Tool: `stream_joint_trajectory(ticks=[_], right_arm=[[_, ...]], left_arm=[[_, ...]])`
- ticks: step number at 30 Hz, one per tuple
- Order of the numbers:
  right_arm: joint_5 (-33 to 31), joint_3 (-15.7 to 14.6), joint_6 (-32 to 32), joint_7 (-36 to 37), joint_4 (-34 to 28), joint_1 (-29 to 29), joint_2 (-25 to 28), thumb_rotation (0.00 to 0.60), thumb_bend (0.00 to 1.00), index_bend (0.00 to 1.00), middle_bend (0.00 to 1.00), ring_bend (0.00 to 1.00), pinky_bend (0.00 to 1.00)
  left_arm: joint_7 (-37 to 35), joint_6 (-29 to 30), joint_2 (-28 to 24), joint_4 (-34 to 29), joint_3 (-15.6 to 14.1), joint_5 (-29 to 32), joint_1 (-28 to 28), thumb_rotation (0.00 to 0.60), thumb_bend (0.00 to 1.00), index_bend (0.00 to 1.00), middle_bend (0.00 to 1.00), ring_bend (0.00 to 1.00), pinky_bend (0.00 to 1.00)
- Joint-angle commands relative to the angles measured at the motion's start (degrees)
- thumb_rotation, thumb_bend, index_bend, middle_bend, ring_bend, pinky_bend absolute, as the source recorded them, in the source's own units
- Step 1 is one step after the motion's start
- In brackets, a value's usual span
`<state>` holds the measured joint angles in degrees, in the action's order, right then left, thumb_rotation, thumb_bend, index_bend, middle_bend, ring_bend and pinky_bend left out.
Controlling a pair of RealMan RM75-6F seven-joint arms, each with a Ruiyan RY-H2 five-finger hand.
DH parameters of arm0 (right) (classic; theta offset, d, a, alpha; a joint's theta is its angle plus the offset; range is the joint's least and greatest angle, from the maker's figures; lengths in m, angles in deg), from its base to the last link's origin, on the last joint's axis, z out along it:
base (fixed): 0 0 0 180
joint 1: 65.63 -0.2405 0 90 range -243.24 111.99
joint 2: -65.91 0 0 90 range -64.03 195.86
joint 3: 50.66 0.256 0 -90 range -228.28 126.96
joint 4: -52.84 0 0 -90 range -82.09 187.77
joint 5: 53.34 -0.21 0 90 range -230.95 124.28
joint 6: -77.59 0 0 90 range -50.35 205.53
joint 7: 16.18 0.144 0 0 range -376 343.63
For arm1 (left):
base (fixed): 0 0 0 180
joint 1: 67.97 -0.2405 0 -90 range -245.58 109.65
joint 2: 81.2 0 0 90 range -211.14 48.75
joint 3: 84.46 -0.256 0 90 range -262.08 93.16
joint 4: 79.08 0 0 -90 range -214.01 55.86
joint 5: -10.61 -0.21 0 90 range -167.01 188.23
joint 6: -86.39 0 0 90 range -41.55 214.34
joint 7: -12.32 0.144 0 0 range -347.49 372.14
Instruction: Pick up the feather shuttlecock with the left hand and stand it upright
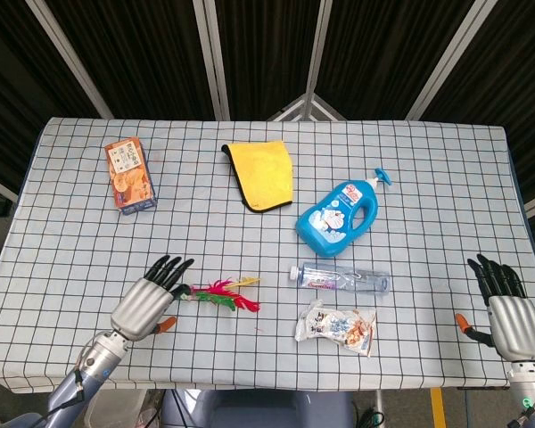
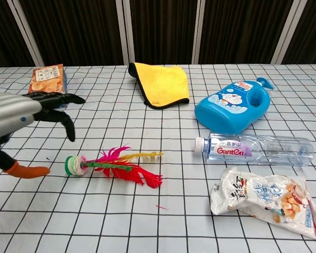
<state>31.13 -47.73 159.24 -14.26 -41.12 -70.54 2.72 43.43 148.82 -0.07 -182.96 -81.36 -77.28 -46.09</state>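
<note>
Left robot hand (image 1: 147, 301): near the front edge of the desk (image 1: 71, 223), left of centre, released, fingers (image 2: 52, 108) spread and holding nothing. In the head view its fingertips sit just beside the base end of the feather shuttlecock (image 1: 218, 294); the chest view shows them raised above the cloth, and contact cannot be confirmed.

Right robot hand (image 1: 508, 312): at the front right corner, released, fingers apart, grasping nothing.

Feather shuttlecock: lying on its side near the front edge, left of centre, green-and-white base toward the left edge, pink, red and yellow feathers pointing toward the right edge. Not upright.

Snack packet (image 1: 336, 326): flat near the front edge, right of centre.

Clear water bottle (image 1: 341, 278): lying on its side just behind the snack packet, white cap toward the left edge.

Blue detergent bottle (image 1: 337, 217): lying mid-desk behind the water bottle, pump nozzle toward the back right corner.

Yellow cloth (image 1: 259, 175): folded, toward the back edge, near centre.

Orange carton (image 1: 129, 175): lying toward the back left corner, well apart from the cloth.
</note>
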Motion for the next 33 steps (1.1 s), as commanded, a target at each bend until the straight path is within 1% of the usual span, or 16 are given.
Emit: stream_joint_trajectory(ticks=[1,8,15,21,27,33], right_arm=[[0.1,0.0,0.0,0.1,0.0,0.0,0.1,0.6,0.33,0.0,0.0,0.0,0.0],[0.0,0.0,0.0,0.8,0.0,0.1,0.2,0.6,0.33,0.0,0.0,0.0,0.0],[0.0,0.0,0.0,1.0,-0.1,0.1,0.3,0.6,0.33,0.0,0.0,0.0,0.0],[0.0,-0.1,-0.2,0.9,-0.2,0.1,0.3,0.6,0.33,0.0,0.0,0.0,0.0],[-0.1,0.0,-0.2,1.0,-0.2,0.1,0.3,0.6,0.33,0.0,0.0,0.0,0.0],[0.0,-0.1,-0.2,0.9,-0.2,0.1,0.4,0.6,0.33,0.0,0.0,0.0,0.0]], left_arm=[[4.6,-1.4,5.6,2.3,1.2,3.2,2.1,0.6,0.36,0.38,0.0,0.0,0.0],[9.9,-0.8,13.3,6.2,2.0,6.9,3.8,0.6,0.4,0.42,0.0,0.0,0.0],[11.7,0.0,16.8,9.0,2.3,9.4,4.7,0.6,0.45,0.45,0.0,0.0,0.0],[11.3,0.5,18.6,10.4,2.7,11.0,5.5,0.6,0.48,0.47,0.0,0.0,0.0],[11.2,1.0,19.0,10.7,2.3,11.9,6.0,0.6,0.52,0.49,0.0,0.0,0.0],[10.5,1.4,19.6,11.2,2.2,13.2,6.3,0.6,0.53,0.5,0.0,0.0,0.0]])
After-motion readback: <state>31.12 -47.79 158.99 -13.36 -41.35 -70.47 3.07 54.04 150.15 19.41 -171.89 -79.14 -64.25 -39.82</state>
